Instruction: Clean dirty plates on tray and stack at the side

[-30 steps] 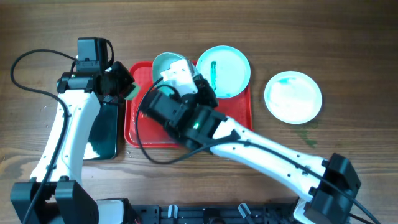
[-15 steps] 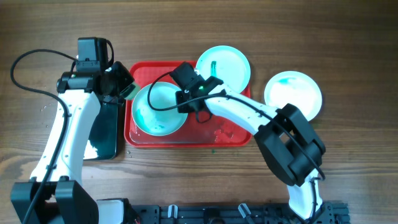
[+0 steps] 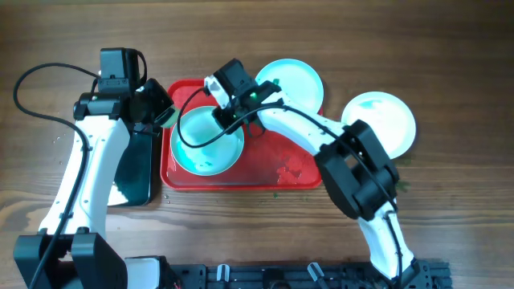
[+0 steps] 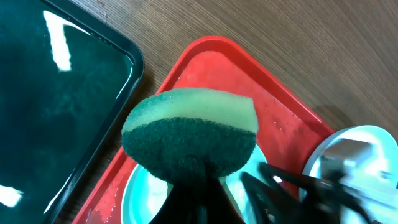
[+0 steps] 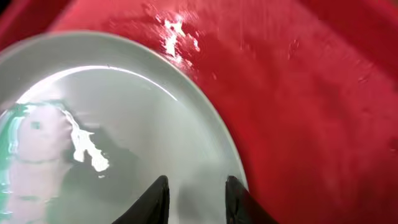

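A smeared turquoise plate [image 3: 207, 143] lies at the red tray's [image 3: 281, 167] left end, right gripper [image 5: 196, 200] slightly parted and empty over its rim, left gripper [image 4: 198, 190] clamping a green sponge [image 4: 189, 134] nearby, seemingly poised to scrub.

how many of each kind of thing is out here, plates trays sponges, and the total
plates: 3
trays: 2, the red tray and the black tray
sponge: 1
total: 6
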{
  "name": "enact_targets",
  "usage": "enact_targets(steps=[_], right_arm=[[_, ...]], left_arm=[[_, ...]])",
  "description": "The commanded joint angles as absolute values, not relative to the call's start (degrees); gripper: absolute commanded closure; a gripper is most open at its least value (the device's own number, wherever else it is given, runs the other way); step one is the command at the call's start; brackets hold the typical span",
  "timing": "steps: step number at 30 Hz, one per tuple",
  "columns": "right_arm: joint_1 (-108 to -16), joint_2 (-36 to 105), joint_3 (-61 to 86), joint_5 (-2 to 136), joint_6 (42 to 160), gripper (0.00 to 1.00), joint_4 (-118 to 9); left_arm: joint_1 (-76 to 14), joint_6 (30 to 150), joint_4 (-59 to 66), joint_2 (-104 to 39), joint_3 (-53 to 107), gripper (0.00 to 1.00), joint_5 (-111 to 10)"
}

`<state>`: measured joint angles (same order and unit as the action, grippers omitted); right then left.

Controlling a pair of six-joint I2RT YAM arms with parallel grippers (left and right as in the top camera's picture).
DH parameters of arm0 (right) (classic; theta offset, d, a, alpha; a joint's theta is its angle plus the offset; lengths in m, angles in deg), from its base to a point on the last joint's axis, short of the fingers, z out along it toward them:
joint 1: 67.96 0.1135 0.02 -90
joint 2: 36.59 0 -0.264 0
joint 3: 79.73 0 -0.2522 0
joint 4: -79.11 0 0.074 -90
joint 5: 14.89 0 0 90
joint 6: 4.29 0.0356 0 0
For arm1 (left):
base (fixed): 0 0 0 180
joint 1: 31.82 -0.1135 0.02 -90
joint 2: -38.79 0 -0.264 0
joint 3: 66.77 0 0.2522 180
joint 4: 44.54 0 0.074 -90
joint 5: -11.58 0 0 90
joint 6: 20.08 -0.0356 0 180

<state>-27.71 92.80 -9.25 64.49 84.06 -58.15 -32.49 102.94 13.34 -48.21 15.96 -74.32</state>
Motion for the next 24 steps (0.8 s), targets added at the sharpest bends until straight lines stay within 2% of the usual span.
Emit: enact_targets(steps=[1,3,7,17,24], right_arm=[[-27.99,93.91,-9.91,66.16,82.88,0.75,-59.49],[-27.99,94.37,-9.91,66.20,83.65,0.78,-59.44],[-27.99,92.97,-11.94,66.09,84.35,0.79,-56.78],[-29.67,94.94,-15.94,72.56,73.68,0.77,-57.37],[-30.11,96.58,-15.90,67.25,74.36,0.78,-57.04]], left_arm=[[-32.64,101.65,13.04,-48.37,16.01,0.96,-75.33],[-32.62,101.65,13.04,-48.37,16.01,0.96,-75.33],[-32.62,101.65,13.23,-48.37,16.01,0.96,-75.33],[-32.64,101.65,12.80,-48.37,16.01,0.96,-75.33],[-32.64,101.65,12.80,-48.37,16.01,0.96,-75.33]])
